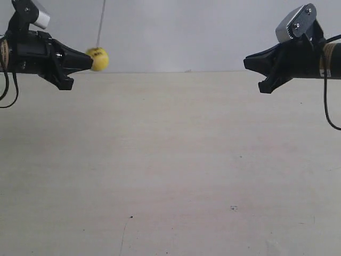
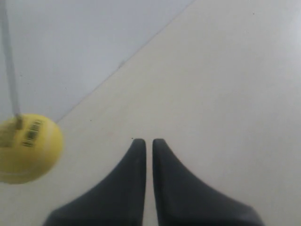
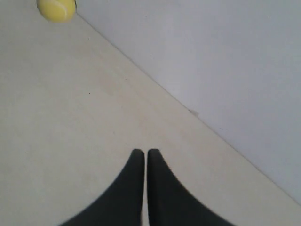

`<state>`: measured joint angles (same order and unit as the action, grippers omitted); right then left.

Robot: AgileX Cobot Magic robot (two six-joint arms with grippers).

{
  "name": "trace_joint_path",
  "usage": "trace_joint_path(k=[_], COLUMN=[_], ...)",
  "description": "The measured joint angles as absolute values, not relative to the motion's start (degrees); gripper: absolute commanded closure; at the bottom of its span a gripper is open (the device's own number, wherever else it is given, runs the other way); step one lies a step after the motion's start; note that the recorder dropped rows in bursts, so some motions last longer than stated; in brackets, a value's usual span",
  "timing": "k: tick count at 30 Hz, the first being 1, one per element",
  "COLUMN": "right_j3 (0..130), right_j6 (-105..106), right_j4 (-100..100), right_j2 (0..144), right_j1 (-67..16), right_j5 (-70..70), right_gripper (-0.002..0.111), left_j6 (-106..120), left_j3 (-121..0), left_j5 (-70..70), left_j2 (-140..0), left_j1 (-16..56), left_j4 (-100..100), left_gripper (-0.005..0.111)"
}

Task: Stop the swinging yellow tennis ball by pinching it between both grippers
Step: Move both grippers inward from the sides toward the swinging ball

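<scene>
Left wrist view: yellow tennis ball point(image 2: 26, 148), barcode print, pale string point(image 2: 10, 61); left fingers point(image 2: 127, 188), right fingers point(image 3: 122, 193) pressed together.

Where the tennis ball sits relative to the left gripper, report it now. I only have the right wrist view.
Observer: The yellow tennis ball hangs right at the left gripper tip in the exterior view.
Operator: Confirm whether it's between that gripper's fingers.
Observer: No. The left wrist view shows both fingers closed together, with the ball off to one side.
Operator: Say what holds it up.
Observer: A thin string, running up out of frame.
</scene>
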<state>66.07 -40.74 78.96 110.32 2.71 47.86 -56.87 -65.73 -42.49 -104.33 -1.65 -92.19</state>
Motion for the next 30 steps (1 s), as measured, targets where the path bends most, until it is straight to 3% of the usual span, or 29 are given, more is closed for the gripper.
trace_joint_path(k=[30], right_j3=[92.22], right_j6=[-55.56], right_j4=[84.67], right_j2=[136.1], right_j1=[2.71], right_j5=[65.48], right_gripper=[0.108], left_j6=[-54.75], left_j3=[-73.74], left_j5=[-53.8], left_j2=[-116.92], left_j1=[-1.65], left_j4=[-93.08], left_gripper=[0.102])
